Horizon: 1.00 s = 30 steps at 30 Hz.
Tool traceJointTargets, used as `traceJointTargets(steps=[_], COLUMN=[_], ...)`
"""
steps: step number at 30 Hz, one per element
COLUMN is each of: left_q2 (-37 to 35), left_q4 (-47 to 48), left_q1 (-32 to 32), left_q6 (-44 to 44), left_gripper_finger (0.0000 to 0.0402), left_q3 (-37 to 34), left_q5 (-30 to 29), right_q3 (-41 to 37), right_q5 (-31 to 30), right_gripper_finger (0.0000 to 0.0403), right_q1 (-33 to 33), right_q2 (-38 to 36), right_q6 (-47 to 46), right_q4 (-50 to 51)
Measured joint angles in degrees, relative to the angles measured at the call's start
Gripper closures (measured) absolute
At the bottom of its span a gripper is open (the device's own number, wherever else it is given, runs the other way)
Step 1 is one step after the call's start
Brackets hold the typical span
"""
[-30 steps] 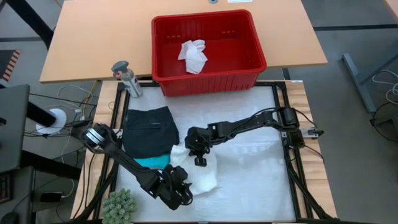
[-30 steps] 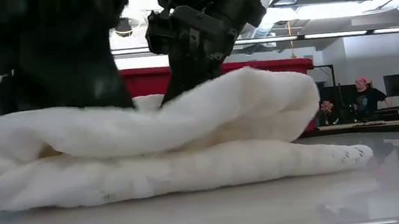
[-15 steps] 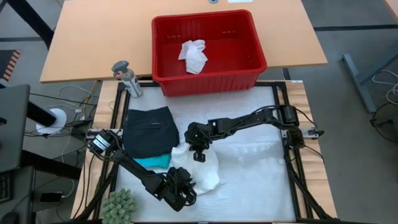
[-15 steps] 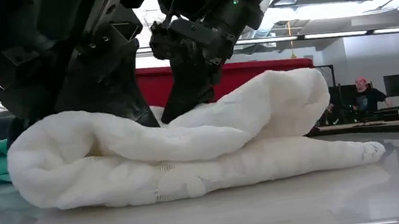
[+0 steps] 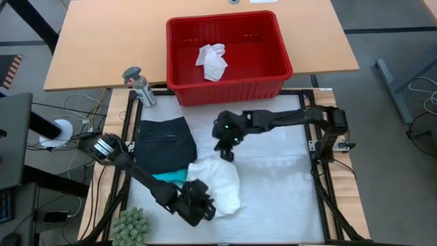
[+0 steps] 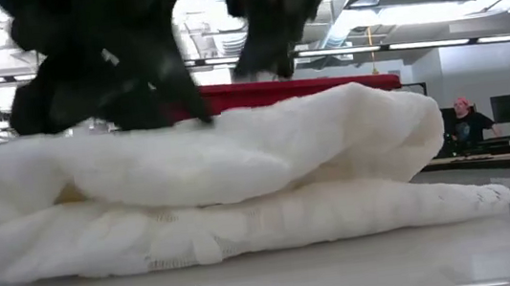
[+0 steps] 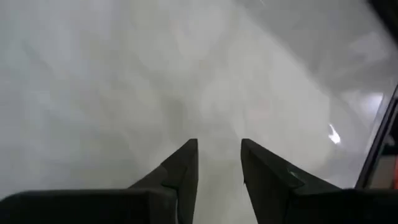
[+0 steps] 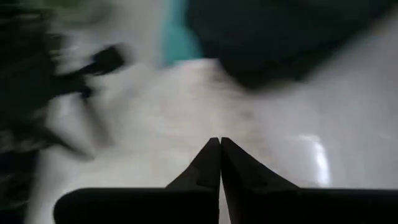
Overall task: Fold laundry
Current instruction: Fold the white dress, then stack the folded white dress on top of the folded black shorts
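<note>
Right hand (image 5: 228, 156) now off white garment (image 5: 220, 183)

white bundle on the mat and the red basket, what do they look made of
The white bundle looks like thick fleece or terry cloth: matte, nubbly pile, soft rounded folds sagging on themselves. Which of the two I cannot tell. The red basket looks like rigid moulded plastic: straight walls with a slotted pattern, a firm rim, a slight sheen.
</note>
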<state>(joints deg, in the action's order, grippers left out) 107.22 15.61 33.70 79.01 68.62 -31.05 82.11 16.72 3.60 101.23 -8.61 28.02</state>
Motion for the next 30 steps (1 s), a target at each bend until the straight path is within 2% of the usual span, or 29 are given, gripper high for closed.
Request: traceJointTargets(steps=[4,8,11,14,18,22,26,30], left_q2=[-5.73,-12.81,-17.33,-19.88,-20.51,-20.23,-20.16,-19.94], left_q4=[2.77,4.27,3.54,0.97,-1.36,0.47,3.05,6.73], left_q1=[-1.84,-1.44,0.07,1.41,1.22,0.19,0.41,0.08], left_q6=[-1.89,-6.59,-8.03,-4.5,-2.85,5.24,3.84,4.87], left_gripper_finger=[0.0287,0.0265,0.0241,0.0222,0.0217,0.0218,0.0207,0.0181], left_q3=[0.0,0.04,0.09,0.11,0.18,0.18,0.16,0.18], left_q5=[2.2,7.88,9.59,7.94,3.22,4.35,6.71,12.17], right_q3=[0.0,-0.05,-0.02,-0.07,-0.07,-0.07,-0.07,-0.07], right_q5=[1.43,1.13,1.14,1.18,0.91,-4.28,-12.82,-18.48], right_gripper_finger=[0.0351,0.0338,0.0318,0.0292,0.0265,0.0252,0.0251,0.0252], right_q1=[-2.79,-5.52,-7.32,-9.21,-11.87,-16.01,-21.12,-26.89], right_q2=[-4.01,-9.14,-13.07,-16.61,-22.29,-28.55,-35.25,-40.91], right_q6=[0.03,1.38,1.3,-1.06,-8.37,-17.41,-26.61,-38.83], right_q4=[6.61,19.14,29.18,36.94,42.71,46.57,52.62,57.51])
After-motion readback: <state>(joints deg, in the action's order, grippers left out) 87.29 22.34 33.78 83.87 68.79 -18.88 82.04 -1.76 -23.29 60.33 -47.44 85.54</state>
